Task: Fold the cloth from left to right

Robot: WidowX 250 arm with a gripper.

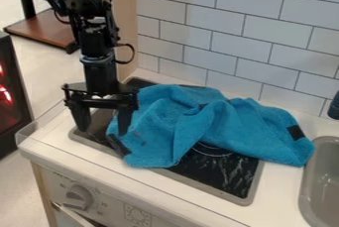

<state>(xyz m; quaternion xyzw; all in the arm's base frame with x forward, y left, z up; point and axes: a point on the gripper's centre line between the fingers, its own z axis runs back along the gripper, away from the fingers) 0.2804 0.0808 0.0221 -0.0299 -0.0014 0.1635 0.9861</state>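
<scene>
The black gripper (102, 124) hangs at the left end of the stove, pointing down with its two fingers spread apart and nothing between them. Its right finger is in front of the left edge of the blue cloth (205, 122); whether they touch I cannot tell. The cloth lies rumpled and creased across the black stove top (225, 171), reaching right onto the white counter beside the sink. Black patches mark its lower left edge and its right end.
At the right edge is a grey sink (325, 181), with a dark object (334, 107) above it. White tiles (225, 37) rise behind the counter. A knob (79, 197) sits on the front panel, and a clear raised guard runs along the counter's left edge.
</scene>
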